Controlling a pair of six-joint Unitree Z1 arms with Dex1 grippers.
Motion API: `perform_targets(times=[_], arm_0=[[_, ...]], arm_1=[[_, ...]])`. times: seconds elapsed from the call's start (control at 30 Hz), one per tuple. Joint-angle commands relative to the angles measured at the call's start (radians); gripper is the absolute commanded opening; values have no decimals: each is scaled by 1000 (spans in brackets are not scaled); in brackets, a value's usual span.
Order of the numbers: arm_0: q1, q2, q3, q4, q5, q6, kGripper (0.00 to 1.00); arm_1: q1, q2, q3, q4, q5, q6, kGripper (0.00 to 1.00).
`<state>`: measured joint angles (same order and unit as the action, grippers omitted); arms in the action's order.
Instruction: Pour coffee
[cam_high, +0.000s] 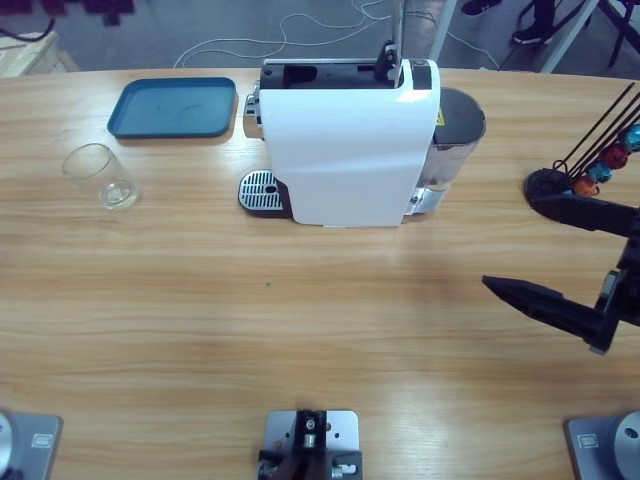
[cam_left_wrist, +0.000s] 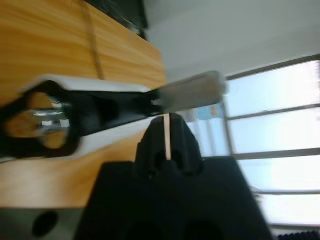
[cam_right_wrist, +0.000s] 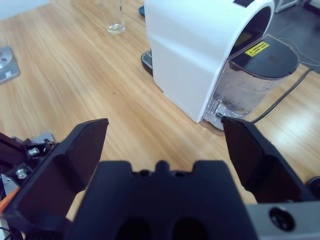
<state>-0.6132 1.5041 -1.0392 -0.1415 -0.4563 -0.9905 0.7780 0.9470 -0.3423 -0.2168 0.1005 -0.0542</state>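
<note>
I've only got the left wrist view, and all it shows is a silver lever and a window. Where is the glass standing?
Observer: The glass tumbler stands upright on the table. It is well off to one side of the coffee machine, near the blue tray but not touching it.
Operator: Is anything on the drip grate?
Observer: No, the drip grate is bare.
Operator: And the right gripper?
Observer: The right gripper is open and empty, and it points toward the machine's water tank end.
</note>
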Motion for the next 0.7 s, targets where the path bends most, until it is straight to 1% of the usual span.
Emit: perform_targets(times=[0.03,0.07,0.1,0.13,0.17,0.23,0.27,0.3,0.37,0.43,0.5,0.53,0.57,0.6,0.63,0.67,0.7], arm_0=[[-150,-181,-202,614,546,535,0],[-180,-189,-214,668,639,593,0],[-202,-203,-206,694,707,644,172],[-213,-225,-182,700,746,678,557],[-215,-256,-152,698,756,690,719],[-215,-337,-77,680,756,719,867],[-215,-366,-49,680,758,729,906],[-215,-394,-19,680,760,739,912],[-215,-445,42,685,760,765,912],[-217,-493,110,688,760,771,909],[-217,-538,182,680,760,760,908],[-217,-554,216,672,760,756,908],[-217,-568,258,656,760,749,908],[-217,-575,289,637,760,738,908],[-217,-579,317,614,760,730,908],[-217,-579,342,593,760,725,908],[-217,-578,362,574,759,723,908]], arm_1=[[11,-111,-61,191,-45,67,1000],[11,-110,-97,255,-65,79,1000],[11,-99,-148,328,-91,93,1000],[11,-76,-201,395,-124,115,1000],[11,-43,-252,451,-160,143,1000],[3,48,-361,545,-208,178,1000],[-10,104,-418,593,-213,188,1000],[-27,176,-484,658,-214,202,1000],[-49,260,-548,739,-214,240,1000],[-70,267,-548,751,-215,282,1000],[-97,232,-536,734,-224,304,998],[-126,209,-528,720,-222,313,989],[-171,189,-517,698,-208,327,945],[-221,173,-501,665,-182,340,780],[-268,159,-479,612,-163,347,531],[-293,157,-469,582,-160,347,269],[-318,165,-469,571,-158,347,32]])
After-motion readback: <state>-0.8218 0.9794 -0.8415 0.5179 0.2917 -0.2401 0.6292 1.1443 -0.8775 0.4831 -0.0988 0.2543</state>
